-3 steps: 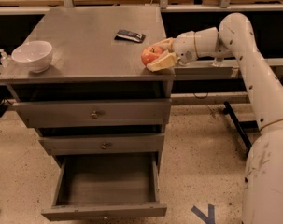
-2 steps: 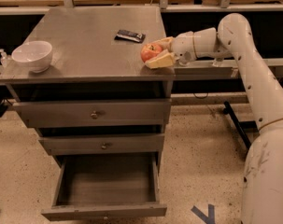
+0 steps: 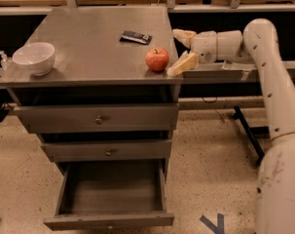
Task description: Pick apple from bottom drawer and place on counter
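The red apple point(image 3: 157, 59) with yellow patches rests on the grey counter point(image 3: 93, 43), near its front right edge. My gripper point(image 3: 180, 51) is just to the right of the apple, at the counter's right edge, with its fingers point(image 3: 182, 65) spread apart and nothing between them. It does not touch the apple. The bottom drawer point(image 3: 110, 195) is pulled out and shows an empty inside.
A white bowl point(image 3: 34, 58) stands at the counter's front left. A dark flat packet point(image 3: 136, 37) lies at the back right. Two shallower drawers point(image 3: 98, 119) are closed. A narrow grey ledge point(image 3: 225, 71) runs behind my arm, and wooden benches lie beyond.
My gripper has opened and let go of the apple, which now sits on the counter. The gripper has drawn back a little to the right.
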`<state>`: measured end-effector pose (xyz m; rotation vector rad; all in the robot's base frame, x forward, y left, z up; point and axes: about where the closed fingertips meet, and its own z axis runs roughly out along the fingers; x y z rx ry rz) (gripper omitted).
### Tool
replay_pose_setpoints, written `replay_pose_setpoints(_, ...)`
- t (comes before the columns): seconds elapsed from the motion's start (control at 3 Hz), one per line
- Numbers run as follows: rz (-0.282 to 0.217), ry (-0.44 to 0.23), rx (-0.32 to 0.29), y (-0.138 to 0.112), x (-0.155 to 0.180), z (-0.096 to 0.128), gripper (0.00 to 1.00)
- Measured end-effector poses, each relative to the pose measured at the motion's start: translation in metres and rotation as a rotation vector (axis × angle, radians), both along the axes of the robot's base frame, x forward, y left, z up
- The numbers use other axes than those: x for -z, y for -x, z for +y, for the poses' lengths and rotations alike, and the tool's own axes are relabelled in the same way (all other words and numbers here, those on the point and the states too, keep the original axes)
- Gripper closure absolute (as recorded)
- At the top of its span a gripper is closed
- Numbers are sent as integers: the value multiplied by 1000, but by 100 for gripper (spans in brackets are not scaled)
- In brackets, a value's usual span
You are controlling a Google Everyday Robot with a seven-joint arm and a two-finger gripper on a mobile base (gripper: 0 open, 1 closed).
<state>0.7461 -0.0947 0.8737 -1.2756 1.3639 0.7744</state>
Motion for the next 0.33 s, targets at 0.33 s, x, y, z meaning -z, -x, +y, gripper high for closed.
replay_pose_setpoints(0.33, -101, 34, 59, 17, -39, -30, 0)
